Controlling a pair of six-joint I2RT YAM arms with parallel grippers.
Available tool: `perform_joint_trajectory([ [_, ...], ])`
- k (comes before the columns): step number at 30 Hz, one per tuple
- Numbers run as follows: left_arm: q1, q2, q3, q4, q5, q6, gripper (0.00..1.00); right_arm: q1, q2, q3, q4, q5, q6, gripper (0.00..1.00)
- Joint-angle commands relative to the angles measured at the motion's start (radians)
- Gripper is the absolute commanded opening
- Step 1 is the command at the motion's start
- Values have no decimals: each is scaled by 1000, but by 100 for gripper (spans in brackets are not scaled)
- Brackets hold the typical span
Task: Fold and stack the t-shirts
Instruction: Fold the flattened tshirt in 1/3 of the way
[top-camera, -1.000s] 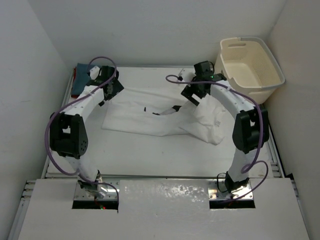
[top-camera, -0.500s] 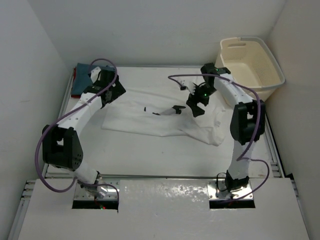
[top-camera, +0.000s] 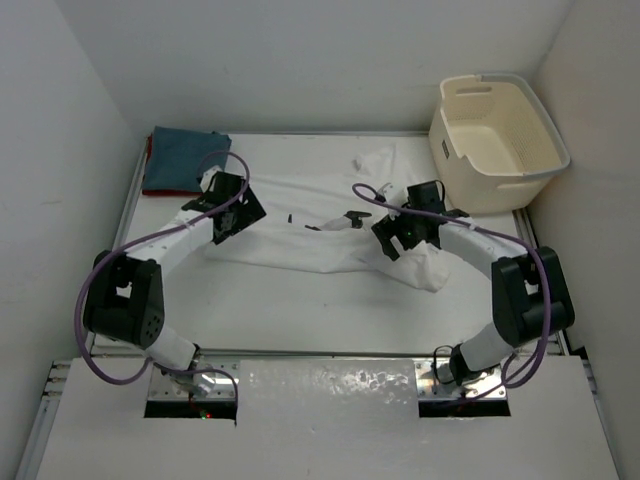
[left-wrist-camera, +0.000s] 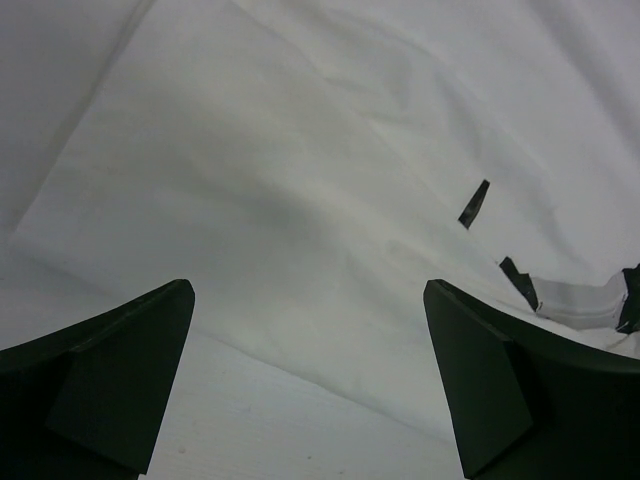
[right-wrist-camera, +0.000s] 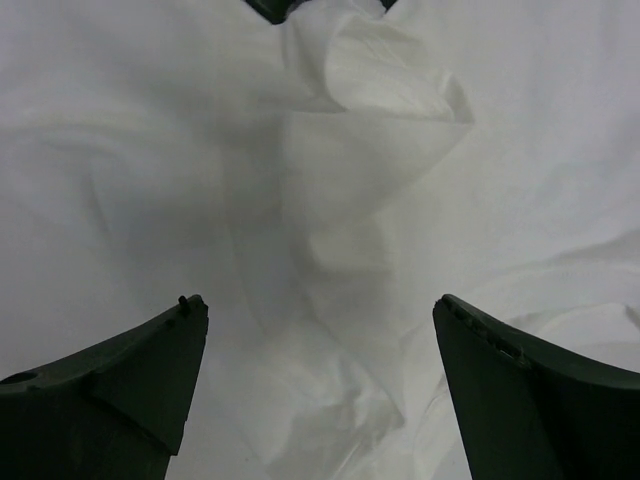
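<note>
Left gripper (left-wrist-camera: 308, 290): your jaws stand wide apart, empty, over the left edge of the white shirt (top-camera: 290, 245).
Right gripper (right-wrist-camera: 320, 300): your jaws apart over its bunched right end.
Blue-grey shirt (top-camera: 185, 158): folded, far-left corner.
Basket (top-camera: 497, 130): far-right corner.

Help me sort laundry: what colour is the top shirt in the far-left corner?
The shirt is slate blue; the top view shows it best.

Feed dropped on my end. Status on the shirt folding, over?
Left gripper open, right gripper open, both over the white t-shirt, nothing held. White t-shirt spread, right end rumpled, unfolded. Laundry basket far right, not in the way.
</note>
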Motion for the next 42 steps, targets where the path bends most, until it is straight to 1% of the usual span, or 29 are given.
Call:
perform_joint_trajectory([
  [1,-6,-8,-58,119,45,-7,100,-1,48,5,182,56,84,90],
  [4,-6,-3,-89,150,39,-8,100,-4,103,35,220,79,107,81],
  [5,-6,0,-95,151,35,-10,100,-4,116,43,226,84,108,69],
  [6,-6,0,-101,162,31,-10,100,-4,128,60,225,91,108,64],
  [7,-6,3,-113,162,21,-10,100,-5,148,66,225,108,119,55],
  [8,-5,9,-116,159,15,-11,100,-4,152,80,205,114,115,42],
  [10,-6,17,-124,154,10,-11,100,-7,157,83,190,131,113,29],
  [11,-6,23,-127,159,10,-8,100,-10,154,80,179,128,110,13],
  [12,-6,26,-132,164,13,-5,100,-13,153,78,177,128,110,0],
  [16,-6,52,-136,167,-10,-2,100,-33,154,117,127,110,50,0],
  [18,-6,73,-138,173,-16,2,100,-45,177,183,63,82,15,0],
  [19,-6,87,-139,177,-22,5,100,-59,191,242,8,72,-17,0],
  [20,-6,95,-139,181,-27,5,100,-67,205,243,-35,53,-42,0],
  [22,-6,107,-139,185,-42,4,100,-79,252,344,-108,22,-115,0],
  [23,-6,118,-139,185,-47,1,100,-90,269,411,-196,13,-143,0],
  [24,-5,123,-139,191,-47,2,100,-93,286,439,-229,7,-163,0],
  [25,-5,135,-138,193,-44,2,100,-99,329,510,-322,-1,-215,0],
  [27,-5,144,-121,181,-39,7,100,-105,375,575,-390,5,-246,0],
  [28,-5,149,-118,179,-36,8,100,-107,425,612,-457,15,-270,0],
  [31,-5,161,-109,179,-54,12,100,-117,520,739,-562,47,-303,0],
  [33,-5,170,-95,164,-67,13,100,-125,556,778,-589,61,-309,0],
  [37,-5,195,-78,148,-71,21,100,-145,622,854,-559,84,-290,0],
  [42,-3,216,-66,139,-82,19,100,-145,645,870,-495,24,-335,0],
])
